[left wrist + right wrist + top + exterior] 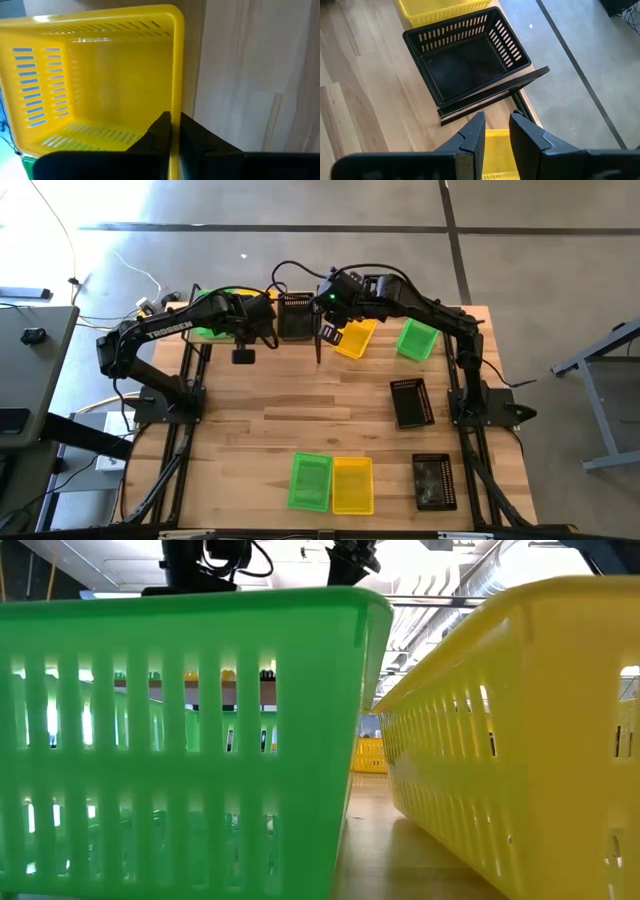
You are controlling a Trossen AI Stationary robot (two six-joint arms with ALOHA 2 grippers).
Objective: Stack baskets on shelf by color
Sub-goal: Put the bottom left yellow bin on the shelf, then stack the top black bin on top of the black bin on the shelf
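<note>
At the table's far left, a yellow basket (100, 85) sits beside a green basket (27, 162); my left gripper (175, 132) is shut on the yellow one and shows in the high view (242, 322). Beside this pair stands a black basket (295, 315), bottom down on the wood, with a black metal bar (492, 97) along its side. My right gripper (497, 132) is open just past that black basket, over the corner of another yellow basket (357, 338). Yellow plastic (497, 150) shows in the gap between its fingers. I cannot tell whether it touches. My left gripper has the yellow basket's side wall at the rim (175, 112) between its two fingers, one finger inside the basket and one outside. The fingers come down from above. The basket stays upright, beside the green one.
A green basket (417, 340) lies at the far right. Two black baskets (412, 402) (435, 480) stand on the right side. At the near edge a green basket (180, 740) and a yellow basket (520, 740) sit side by side. The middle of the table (300, 410) is bare wood.
</note>
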